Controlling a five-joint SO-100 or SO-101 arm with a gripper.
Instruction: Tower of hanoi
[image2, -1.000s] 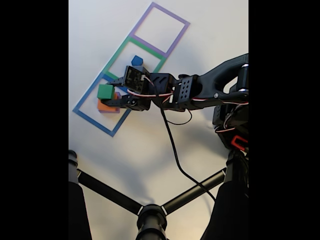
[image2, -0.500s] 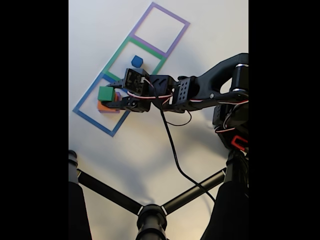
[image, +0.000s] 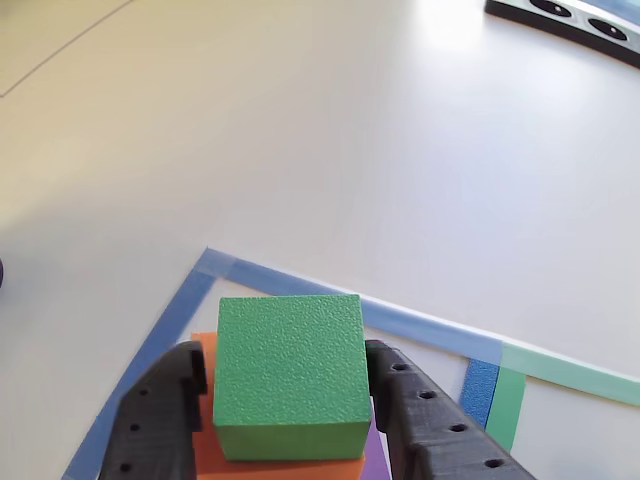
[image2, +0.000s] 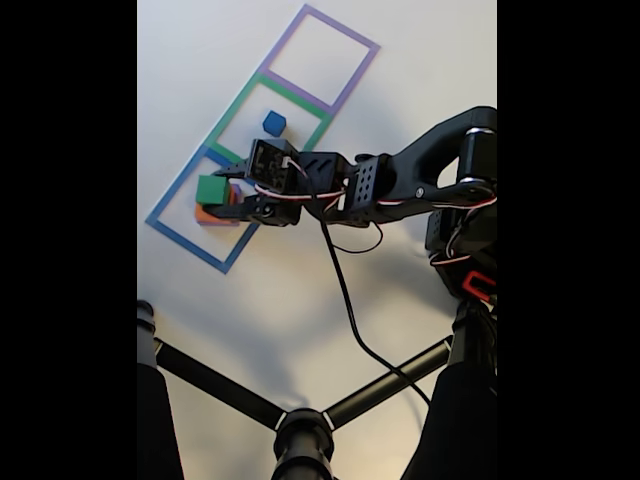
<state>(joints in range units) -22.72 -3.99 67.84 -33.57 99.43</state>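
Green cube, matte grainy faces, pinched between black jaws, atop orange block.

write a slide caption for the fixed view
Gripper closed around green cube atop orange block in the blue-taped square.

Both views are bright with uneven daylight. In the other view a white glare spot lies on the table near the upper right edge, and the near tool fingers look a little soft. In the fixed view black bars stand on both sides, the picture is slightly blurry, and the arm throws soft grey shadows on the table.
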